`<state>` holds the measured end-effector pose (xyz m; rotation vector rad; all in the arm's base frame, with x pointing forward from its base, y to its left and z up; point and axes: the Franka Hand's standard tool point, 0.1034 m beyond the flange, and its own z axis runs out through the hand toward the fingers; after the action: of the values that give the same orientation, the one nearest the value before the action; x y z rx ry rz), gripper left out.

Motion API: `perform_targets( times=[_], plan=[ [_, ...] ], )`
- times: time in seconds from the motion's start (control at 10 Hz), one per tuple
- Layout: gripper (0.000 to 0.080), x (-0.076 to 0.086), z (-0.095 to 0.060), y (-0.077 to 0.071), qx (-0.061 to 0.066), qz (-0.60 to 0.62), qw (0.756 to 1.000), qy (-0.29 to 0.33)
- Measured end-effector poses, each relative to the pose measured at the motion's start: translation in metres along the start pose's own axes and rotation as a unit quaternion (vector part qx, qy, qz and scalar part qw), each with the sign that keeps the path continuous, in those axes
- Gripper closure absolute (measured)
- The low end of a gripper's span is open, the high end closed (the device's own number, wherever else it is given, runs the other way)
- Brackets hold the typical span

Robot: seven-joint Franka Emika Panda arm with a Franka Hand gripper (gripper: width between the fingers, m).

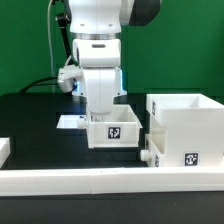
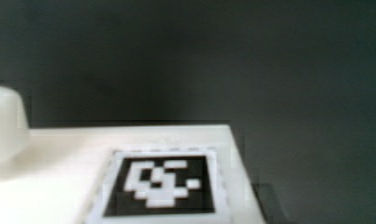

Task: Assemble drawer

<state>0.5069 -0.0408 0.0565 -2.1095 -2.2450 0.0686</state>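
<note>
A small white tray box (image 1: 112, 129) with a square tag on its front shows against the middle of the black table. My gripper (image 1: 103, 110) reaches down onto its rear part; the fingertips are hidden by the box, so I cannot tell whether they are closed on it. The tall white case (image 1: 186, 122), open on top and tagged low on its front, stands just to the exterior view's right of the tray. In the wrist view a blurred tag (image 2: 167, 182) on a white surface (image 2: 69, 150) fills the near part, very close. No fingers show clearly there.
A long low white rail (image 1: 90, 181) runs along the front of the table. A white part (image 1: 4, 150) shows at the exterior view's left edge. The marker board (image 1: 70, 122) lies behind the tray. A white rounded shape (image 2: 4, 125) sits at the wrist view's edge.
</note>
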Motion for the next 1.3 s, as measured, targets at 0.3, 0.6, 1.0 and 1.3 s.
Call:
perform_targets(
  times=[0.3, 0.6, 1.0, 1.3],
  plan=[
    [0.0757, -0.001, -0.008, 0.021, -0.014, 0.002, 1.0, -0.001],
    [0.0757, -0.003, -0.011, 0.028, -0.035, 0.01, 0.999, -0.002],
    [0.0757, 0.004, -0.005, 0.035, -0.039, 0.011, 0.999, 0.001],
    [0.0757, 0.009, -0.004, 0.038, -0.038, 0.018, 0.999, 0.003]
  ],
)
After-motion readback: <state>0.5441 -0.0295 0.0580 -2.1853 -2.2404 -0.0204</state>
